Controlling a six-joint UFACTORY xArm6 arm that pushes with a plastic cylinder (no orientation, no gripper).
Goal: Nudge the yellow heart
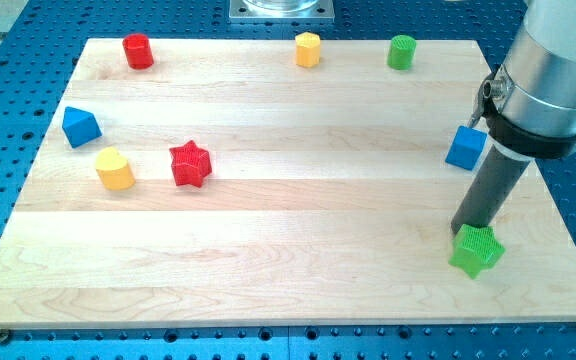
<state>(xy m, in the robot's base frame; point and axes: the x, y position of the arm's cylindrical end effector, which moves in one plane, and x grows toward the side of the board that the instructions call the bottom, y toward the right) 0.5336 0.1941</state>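
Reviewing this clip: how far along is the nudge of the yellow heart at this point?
Nothing looks done yet. The yellow heart sits near the view's left edge, beside the red star, with nothing touching it. In hand: my tip is far off at the view's right, right against the green star, below the blue cube. Left: crossing the board to the heart and nudging it.

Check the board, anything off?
Nothing damaged or tipped. One oddity: my tip sits against the green star at the view's lower right, far across the board from the yellow heart.
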